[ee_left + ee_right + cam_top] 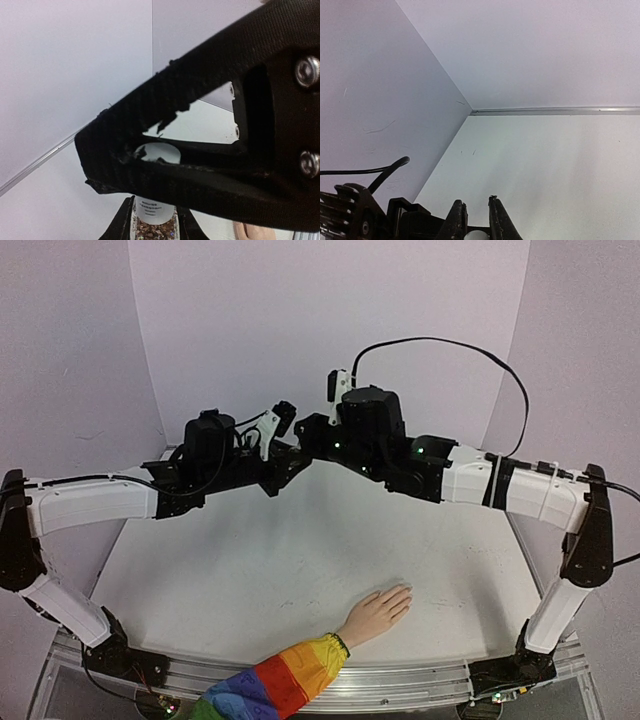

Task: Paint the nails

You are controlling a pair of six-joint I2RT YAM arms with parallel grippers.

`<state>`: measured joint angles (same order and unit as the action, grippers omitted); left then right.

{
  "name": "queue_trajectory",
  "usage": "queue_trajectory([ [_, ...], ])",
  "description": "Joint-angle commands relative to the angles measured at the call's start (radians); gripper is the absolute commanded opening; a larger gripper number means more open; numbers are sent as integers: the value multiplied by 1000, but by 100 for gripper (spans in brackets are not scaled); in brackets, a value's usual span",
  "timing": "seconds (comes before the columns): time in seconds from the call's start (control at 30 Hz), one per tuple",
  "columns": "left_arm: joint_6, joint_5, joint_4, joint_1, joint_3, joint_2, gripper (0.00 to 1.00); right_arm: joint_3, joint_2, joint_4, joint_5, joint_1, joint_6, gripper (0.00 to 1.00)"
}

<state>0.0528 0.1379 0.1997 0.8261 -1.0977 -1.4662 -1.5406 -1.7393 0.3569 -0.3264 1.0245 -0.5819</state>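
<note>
Lilac walls [330, 320], white bench [250, 570]. The hand [378, 612] lies flat near the front edge, its nails [404, 592] apparently bare, though too small to be sure. In mid-air my left tool [152, 230] clamps the bottle [152, 212] and my right tool [476, 220] pinches its cap [477, 235]. I judge nothing is painted yet: the bottle needs opening, then every nail remains.

**A:** Entry one?
**B:** Left arm [95, 502], white and black, raised. Left gripper [290, 460] held high over mid-table.
**A:** Entry two?
**B:** Right arm [520, 485], same build, green lights lit, black cable [500, 365] looping above. Right gripper [312, 435] meets the left one tip to tip.
**A:** On the table [230, 580]?
**B:** One small hand [378, 612], palm down, near the front edge. Rainbow-striped sleeve [275, 685].
</note>
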Motion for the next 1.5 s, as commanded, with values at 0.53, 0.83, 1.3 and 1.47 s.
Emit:
queue_trajectory([
  [0.53,-227,775,91,-68,-26,39,0,218,226,159,1203,-294,290,93],
  [0.83,-279,915,93,-48,-104,-33,0,216,162,353,1360,-294,151,59],
  [1.3,-285,934,95,-45,-118,-55,0,177,94,422,1419,-284,92,18],
  [1.47,-272,881,95,-44,-121,-45,0,182,87,422,1425,-278,98,8],
])
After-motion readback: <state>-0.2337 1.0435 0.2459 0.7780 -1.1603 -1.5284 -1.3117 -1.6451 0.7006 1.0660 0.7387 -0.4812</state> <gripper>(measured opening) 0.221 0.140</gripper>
